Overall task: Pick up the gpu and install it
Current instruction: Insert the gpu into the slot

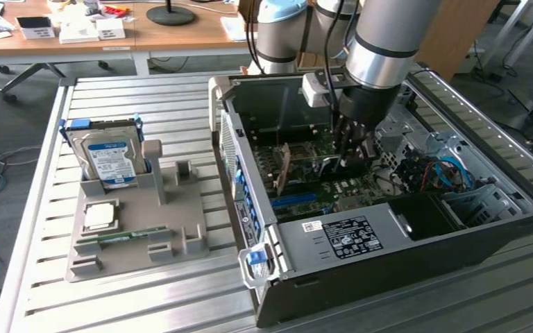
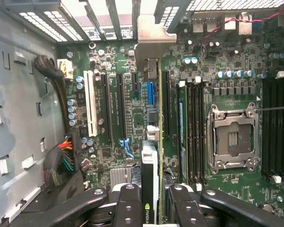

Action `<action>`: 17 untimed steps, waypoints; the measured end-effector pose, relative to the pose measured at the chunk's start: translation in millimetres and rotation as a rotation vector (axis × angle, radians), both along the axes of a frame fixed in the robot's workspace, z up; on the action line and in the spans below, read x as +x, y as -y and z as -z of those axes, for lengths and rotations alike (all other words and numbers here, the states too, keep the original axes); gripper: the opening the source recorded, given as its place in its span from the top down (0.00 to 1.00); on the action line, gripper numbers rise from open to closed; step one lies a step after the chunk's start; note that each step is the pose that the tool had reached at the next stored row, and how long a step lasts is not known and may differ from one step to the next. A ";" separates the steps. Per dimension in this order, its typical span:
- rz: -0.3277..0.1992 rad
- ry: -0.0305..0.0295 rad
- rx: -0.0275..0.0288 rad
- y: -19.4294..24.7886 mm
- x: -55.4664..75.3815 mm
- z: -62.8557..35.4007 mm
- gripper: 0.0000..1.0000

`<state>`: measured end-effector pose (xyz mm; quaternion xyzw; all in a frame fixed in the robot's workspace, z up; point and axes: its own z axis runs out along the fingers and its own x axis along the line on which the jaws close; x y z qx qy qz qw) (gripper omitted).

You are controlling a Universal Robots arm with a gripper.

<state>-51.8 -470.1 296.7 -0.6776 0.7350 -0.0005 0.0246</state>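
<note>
Green gpu point(image 2: 150, 163) stands edge-on over the motherboard point(image 2: 109, 156) slots inside the case point(image 1: 377, 277), clenched by the gripper point(image 2: 154, 196); its lower edge is hidden, so whether it is seated cannot be told.

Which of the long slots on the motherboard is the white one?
The white slot is the long one nearest the coloured cable bundle; one other long slot is blue, the rest are black. The gripper holds the gpu apart from it.
</note>
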 end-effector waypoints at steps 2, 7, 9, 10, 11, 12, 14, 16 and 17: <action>0.000 0.0001 0.0001 -0.1 -3.1 0.7 0.73; 0.000 0.0000 0.0000 -0.3 -11.7 2.7 0.73; 0.000 0.0002 0.0002 -0.4 -15.2 3.4 0.73; 0.000 0.0001 0.0001 -0.4 -16.4 3.8 0.73; 0.000 0.0000 0.0000 -0.4 -17.5 5.2 0.73; 0.000 0.0000 0.0001 -0.4 -18.3 7.0 0.73; 0.000 0.0000 0.0000 -0.4 -19.9 10.6 0.73; 0.000 0.0000 0.0001 -0.4 -21.2 13.7 0.73; 0.000 0.0000 0.0000 -0.4 -21.3 14.4 0.73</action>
